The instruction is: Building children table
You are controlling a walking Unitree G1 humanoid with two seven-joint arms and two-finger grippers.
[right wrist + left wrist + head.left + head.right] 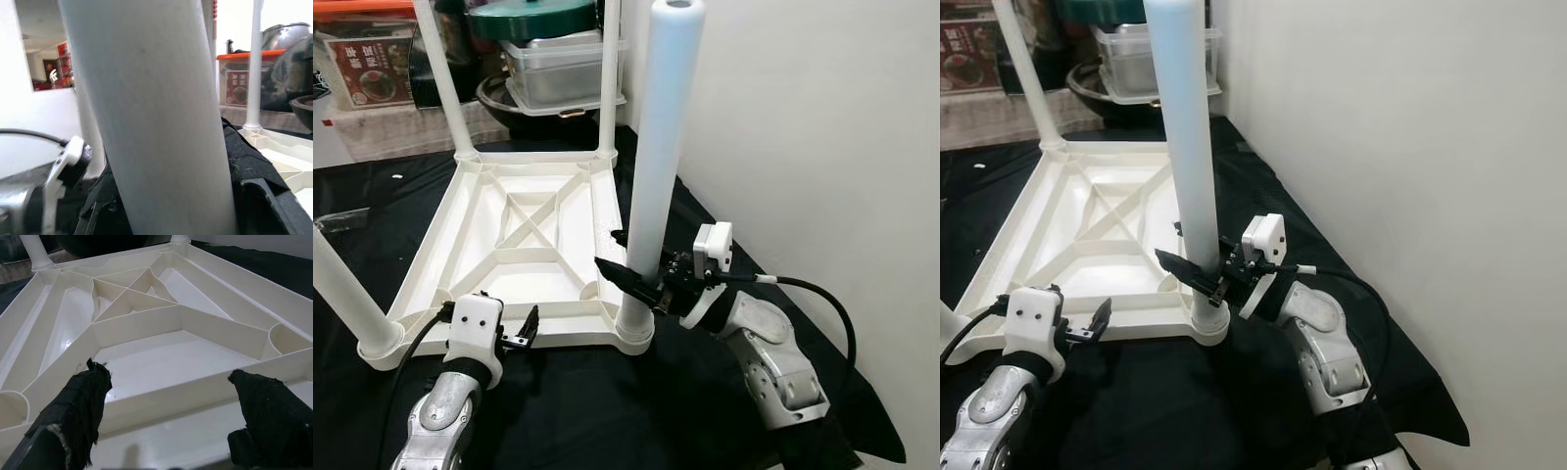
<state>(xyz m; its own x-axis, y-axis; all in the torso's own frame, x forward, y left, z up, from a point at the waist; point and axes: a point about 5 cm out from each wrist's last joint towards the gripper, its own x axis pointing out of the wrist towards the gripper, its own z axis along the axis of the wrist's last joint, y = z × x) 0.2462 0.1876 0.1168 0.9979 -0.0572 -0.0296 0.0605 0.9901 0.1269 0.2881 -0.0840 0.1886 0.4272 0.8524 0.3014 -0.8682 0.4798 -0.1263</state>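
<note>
- Four legs in view on the inverted table frame (524, 230), which lies ribs-up on the black cloth (636, 411); the near-right leg (661, 137) stands upright in its corner socket (634, 328), at roughly 5 o'clock on the frame.
- My right pincer (631, 277) is clamped on that leg low down, just above the socket, one finger on each side of the tube. It reaches in from the 3 o'clock side.
- Long axis of the leg: vertical, so any seating push must run straight down that axis into the socket. Judgement: leg looks entered; whether it is fully home I cannot tell.
- My left pincer (521, 333) sits spread wide and empty at the frame's near edge, about 6 o'clock, fingers (83, 406) facing the rim.
- Right arm is nearer to the leg; left is placed to brace the frame.
</note>
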